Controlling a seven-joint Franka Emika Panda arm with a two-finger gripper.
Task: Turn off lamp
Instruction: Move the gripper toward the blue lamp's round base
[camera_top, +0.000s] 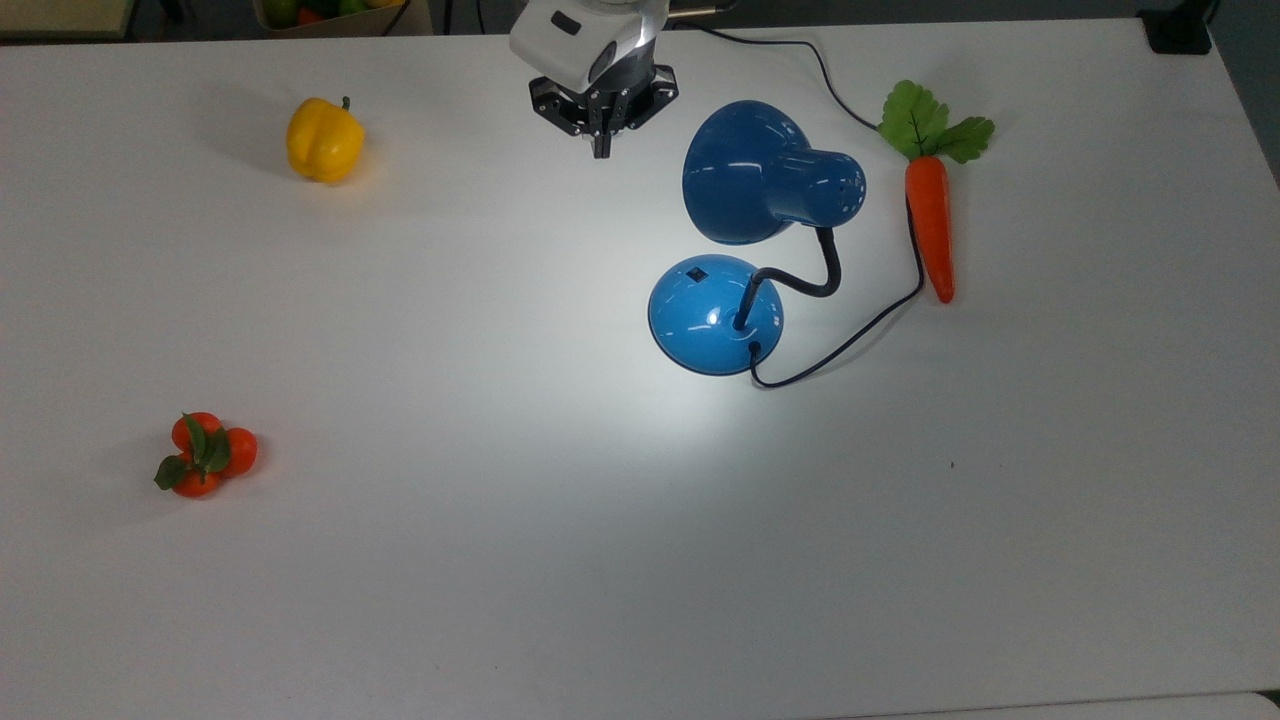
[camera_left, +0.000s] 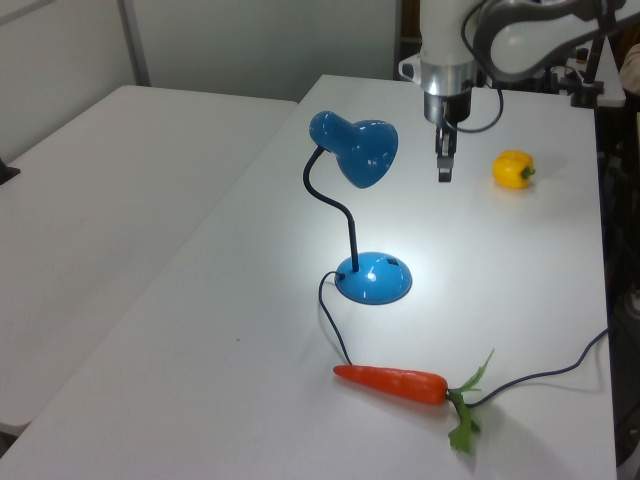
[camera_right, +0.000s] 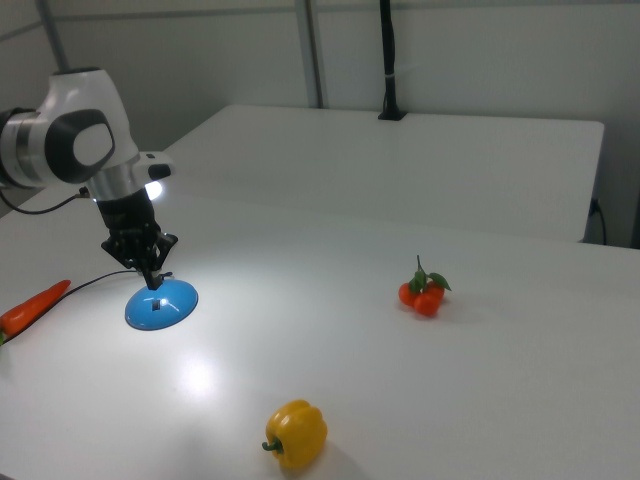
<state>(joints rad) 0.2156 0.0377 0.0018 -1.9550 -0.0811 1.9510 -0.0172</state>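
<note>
The glossy blue lamp stands right of the table's middle in the top view. It is lit and throws a bright pool of light around its domed base. A small black switch sits on the base's upper side, and the bell shade hangs over the base's far side on a black bendy neck. My gripper hovers up and to the left of the shade in the top view, with its fingers together and nothing held. The left view places the gripper to the right of the shade. In the right view it overlaps the base.
A yellow pepper lies at the top view's upper left. A cluster of small orange fruits sits at the lower left. A toy carrot lies right of the lamp, beside the dark cord that loops off the far edge.
</note>
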